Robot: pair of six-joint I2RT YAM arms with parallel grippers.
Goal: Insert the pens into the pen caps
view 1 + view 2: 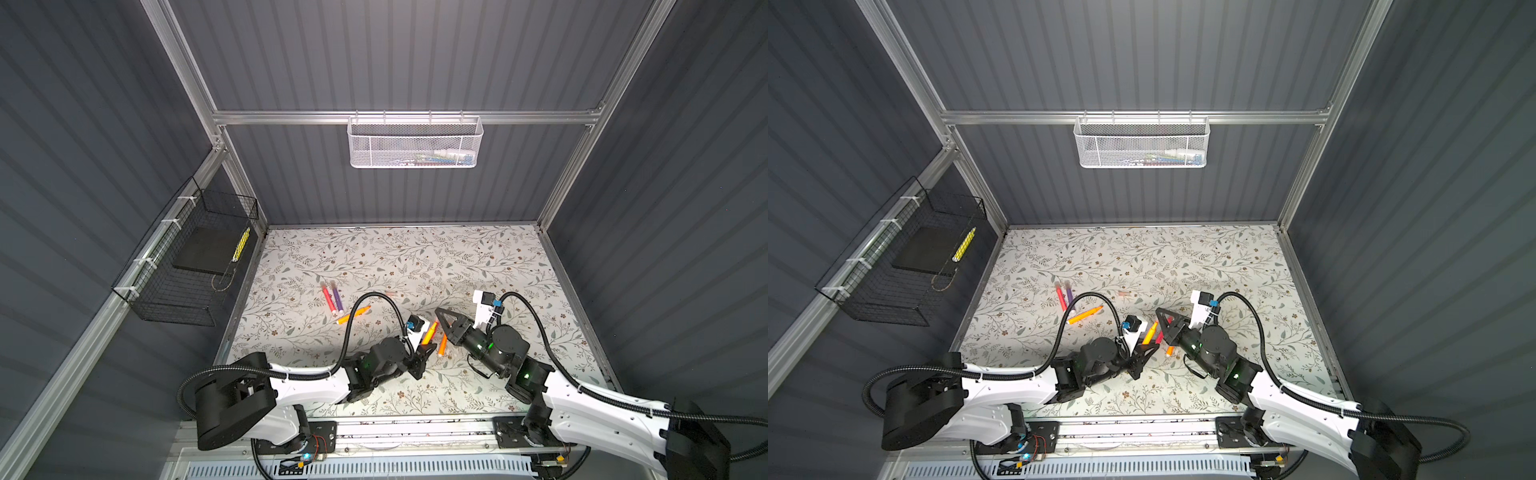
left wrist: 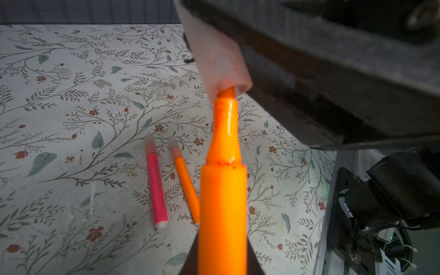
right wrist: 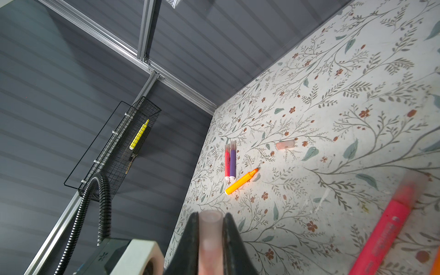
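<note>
Orange pen (image 2: 223,214), gripped by left pincer (image 1: 429,348), barely enters cap (image 2: 221,59) pinched in right pincer (image 3: 210,219); beyond them, one bare pen (image 3: 240,182) awaits capping.

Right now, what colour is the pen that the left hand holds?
Bright orange; the pen shows best in the left wrist view.

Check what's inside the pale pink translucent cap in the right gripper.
Only the tip of the left gripper's orange marker pen, at the cap's mouth; neck outside. Frosted wall hides anything deeper.
</note>
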